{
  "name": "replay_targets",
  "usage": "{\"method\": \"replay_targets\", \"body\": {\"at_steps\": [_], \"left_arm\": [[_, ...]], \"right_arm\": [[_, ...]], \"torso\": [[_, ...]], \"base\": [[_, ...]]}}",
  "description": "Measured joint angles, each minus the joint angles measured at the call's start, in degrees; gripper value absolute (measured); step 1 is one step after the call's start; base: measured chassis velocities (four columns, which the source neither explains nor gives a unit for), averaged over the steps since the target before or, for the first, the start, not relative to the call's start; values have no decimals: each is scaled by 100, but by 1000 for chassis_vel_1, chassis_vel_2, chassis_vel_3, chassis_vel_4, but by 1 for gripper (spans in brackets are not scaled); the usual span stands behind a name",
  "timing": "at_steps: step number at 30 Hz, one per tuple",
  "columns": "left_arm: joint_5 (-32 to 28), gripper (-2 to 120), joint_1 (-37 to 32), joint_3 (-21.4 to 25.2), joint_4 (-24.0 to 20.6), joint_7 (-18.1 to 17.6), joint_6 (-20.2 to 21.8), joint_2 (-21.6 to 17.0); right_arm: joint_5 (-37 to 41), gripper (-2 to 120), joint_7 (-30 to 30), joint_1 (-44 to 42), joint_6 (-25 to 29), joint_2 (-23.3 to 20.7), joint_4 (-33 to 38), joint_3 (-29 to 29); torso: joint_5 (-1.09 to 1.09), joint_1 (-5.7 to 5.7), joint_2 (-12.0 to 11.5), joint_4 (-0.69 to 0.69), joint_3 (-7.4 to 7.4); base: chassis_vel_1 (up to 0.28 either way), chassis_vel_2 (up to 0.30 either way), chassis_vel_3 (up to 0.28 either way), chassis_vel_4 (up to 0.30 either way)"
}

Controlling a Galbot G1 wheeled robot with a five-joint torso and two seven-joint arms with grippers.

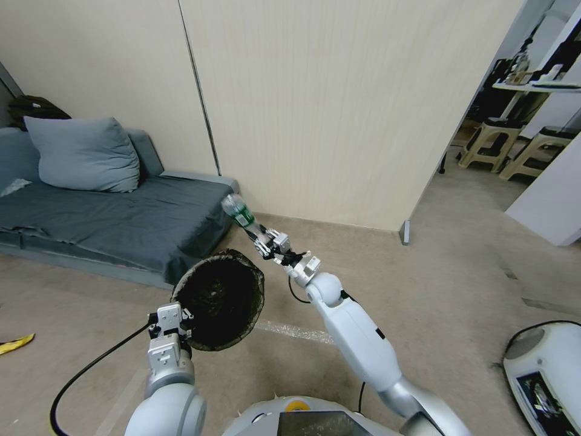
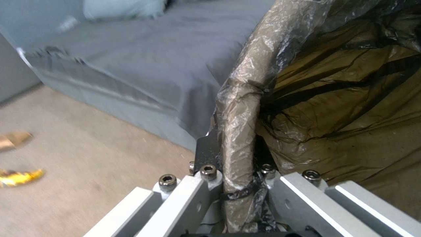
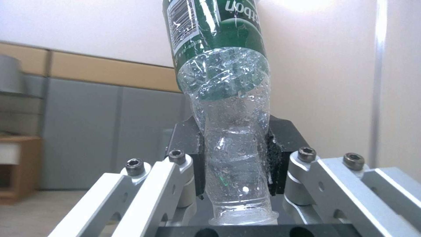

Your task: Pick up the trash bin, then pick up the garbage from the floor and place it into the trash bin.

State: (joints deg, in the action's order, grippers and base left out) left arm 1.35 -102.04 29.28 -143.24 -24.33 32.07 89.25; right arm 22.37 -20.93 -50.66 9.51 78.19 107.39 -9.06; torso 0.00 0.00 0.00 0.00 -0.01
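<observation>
The right gripper (image 1: 264, 241) clamped the bottle (image 1: 239, 213) by its neck, raised beyond the bin's far rim. The left gripper (image 1: 171, 325) was closed on the bin (image 1: 219, 300) rim, holding it tilted off the floor.

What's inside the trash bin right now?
The trash bin shows crumpled black liner inside; no litter visible. Its bottom is too dark to tell.

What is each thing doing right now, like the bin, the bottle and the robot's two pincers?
Bin: lifted, tilted, mouth open, bag-lined.
Bottle: held in the air, squeezed, beside the bin's rim.
Left pincer: shut on the bin's rim.
Right pincer: shut on the bottle.
Yellow wrapper: lying on the floor.
</observation>
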Motion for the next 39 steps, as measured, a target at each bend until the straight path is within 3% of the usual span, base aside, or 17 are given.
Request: {"method": "replay_targets", "body": {"at_steps": [7, 12, 39], "left_arm": [[-374, 0, -5, -6, 0, -99, 227, -15], [-660, 0, -17, -21, 0, -208, 368, -32], [-884, 0, -15, 109, 0, -282, 442, -84]], "right_arm": [[-298, 23, 22, -418, 16, -161, 142, -491], [-612, 23, 54, -622, 191, -228, -183, -684], [-975, 23, -295, -1066, 592, -430, -705, -258]], "torso": [[0, 0, 0, 0, 0], [0, 0, 0, 0, 0], [1, 0, 0, 0, 1]], "base": [[0, 0, 0, 0], [0, 0, 0, 0], [0, 0, 0, 0]]}}
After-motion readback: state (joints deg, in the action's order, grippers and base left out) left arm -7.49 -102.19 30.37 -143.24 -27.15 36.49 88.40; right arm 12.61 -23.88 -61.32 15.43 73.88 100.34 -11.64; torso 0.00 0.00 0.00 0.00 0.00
